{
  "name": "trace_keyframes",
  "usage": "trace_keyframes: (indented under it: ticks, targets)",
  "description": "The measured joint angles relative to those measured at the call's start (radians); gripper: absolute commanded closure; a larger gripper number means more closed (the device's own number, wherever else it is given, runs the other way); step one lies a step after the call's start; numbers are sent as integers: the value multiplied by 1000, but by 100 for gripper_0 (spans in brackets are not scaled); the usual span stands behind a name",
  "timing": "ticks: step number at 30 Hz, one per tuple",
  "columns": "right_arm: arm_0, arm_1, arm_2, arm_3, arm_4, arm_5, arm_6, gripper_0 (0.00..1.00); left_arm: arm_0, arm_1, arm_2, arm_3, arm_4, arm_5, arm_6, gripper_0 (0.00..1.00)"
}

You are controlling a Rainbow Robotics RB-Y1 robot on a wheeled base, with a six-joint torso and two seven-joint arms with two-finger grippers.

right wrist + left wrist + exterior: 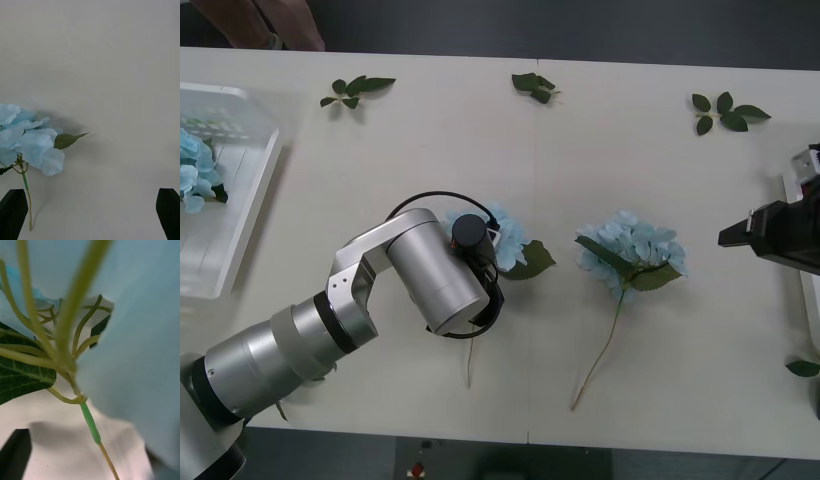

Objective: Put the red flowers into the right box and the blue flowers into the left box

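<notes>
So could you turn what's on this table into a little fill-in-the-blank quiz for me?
1. The flower already lying in the left box is pale ____ in colour.
2. The left gripper hangs right over a blue flower with its black fingers ____.
3. The number of blue flowers lying on the table outside the box is ____.
4. The right gripper waits by the table's ____ edge.

Missing words: blue; open; two; right
</notes>
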Motion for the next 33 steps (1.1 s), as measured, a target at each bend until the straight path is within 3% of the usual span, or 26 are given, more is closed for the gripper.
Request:
trace_keyframes:
  ticks: [1,10,24,28,33]
  targets:
    - [0,0,25,-13,4,0,-24,0,0,0,0,0,-2,0,0,100]
    - [0,0,215,-98,54,0,-172,0,0,0,0,3,-3,0,0,100]
    - [0,0,524,-131,289,-60,-369,0,-37,4,1,-5,-3,2,14,100]
    - [0,0,574,-131,306,-84,-374,0,-65,45,43,-116,-3,59,14,100]
    - [0,0,628,-112,327,-127,-374,0,-73,150,198,-327,100,166,14,100]
